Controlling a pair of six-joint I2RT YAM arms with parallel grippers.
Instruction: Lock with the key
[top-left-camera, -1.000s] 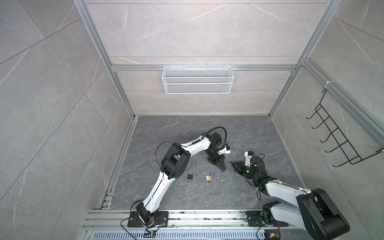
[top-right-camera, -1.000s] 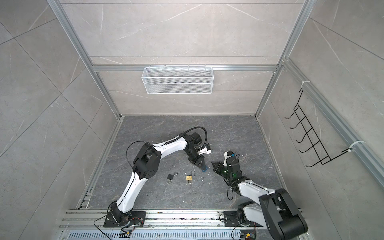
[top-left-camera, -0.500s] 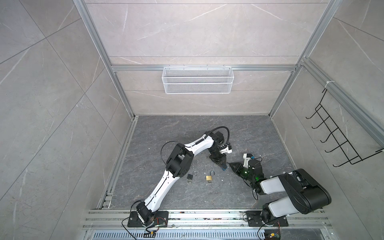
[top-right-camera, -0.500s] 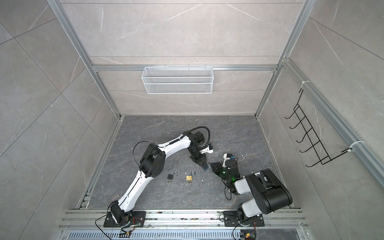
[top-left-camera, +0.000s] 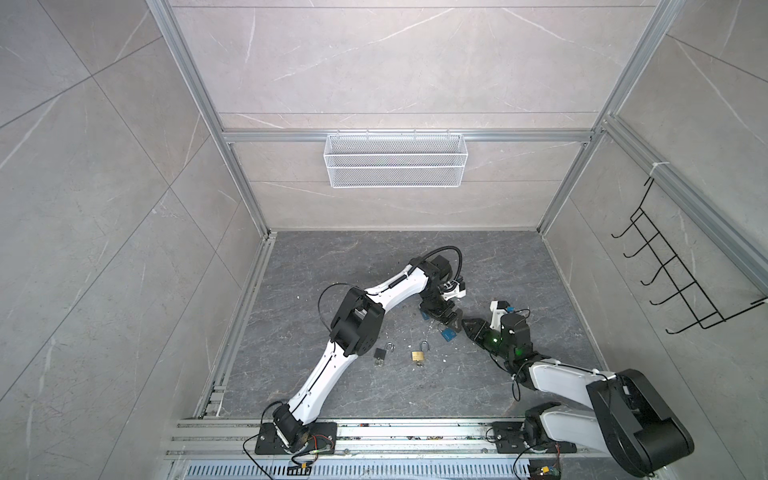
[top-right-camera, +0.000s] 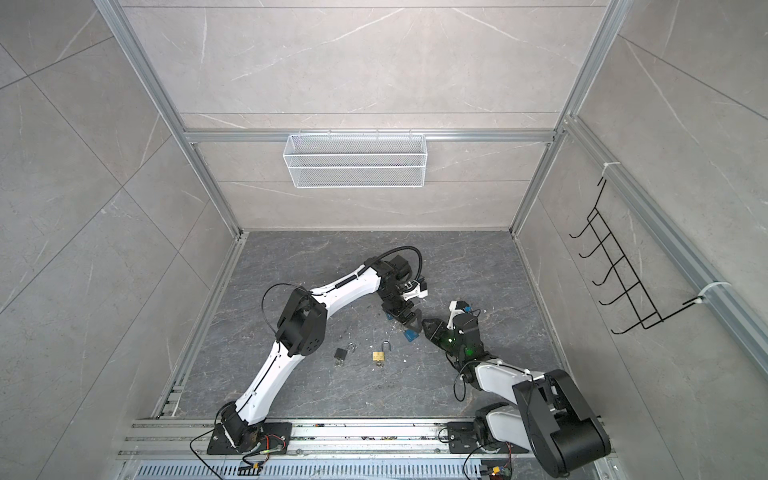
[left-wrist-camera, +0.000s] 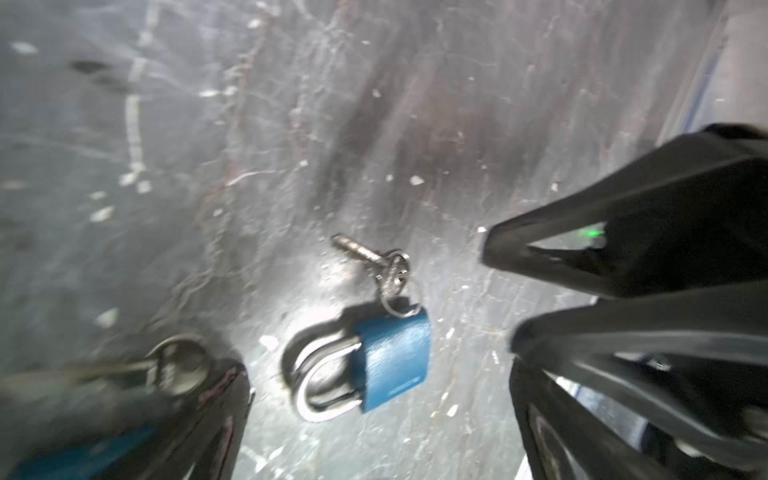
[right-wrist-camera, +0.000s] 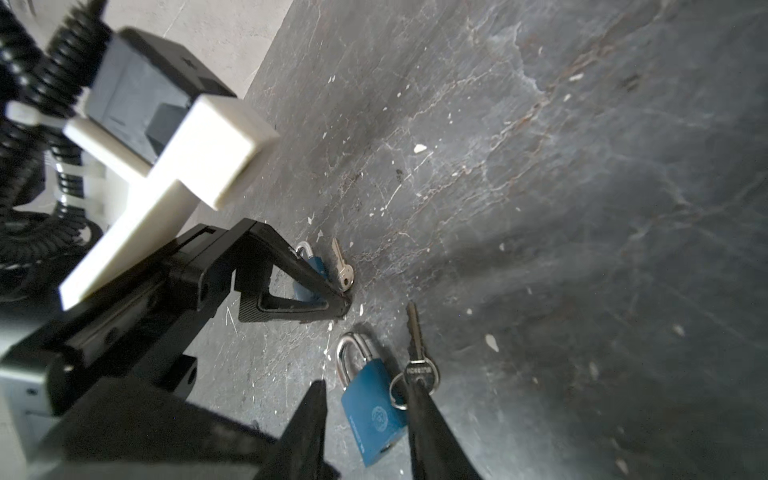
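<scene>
Padlock (right-wrist-camera: 374, 411) loose on the floor (right-wrist-camera: 540, 208), both grippers released.
Your left gripper (top-left-camera: 442, 322) gapes; your right gripper (top-left-camera: 467, 324) is to the right of the padlock without touching it. Closing off-centre may catch the key (right-wrist-camera: 415, 345) and skid it.

- dark grey veined surface (top-left-camera: 374, 266), flecked with white specks (right-wrist-camera: 419, 148).
- blue padlock (right-wrist-camera: 374, 411) lies flat, its ringed key (right-wrist-camera: 415, 349) beside it.
- second blue padlock (right-wrist-camera: 315, 266), partly hidden, with a silver key (right-wrist-camera: 343, 270) alongside.
- brass padlock (top-left-camera: 419, 355) and black padlock (top-left-camera: 380, 353) lie apart, nearer the front.
</scene>
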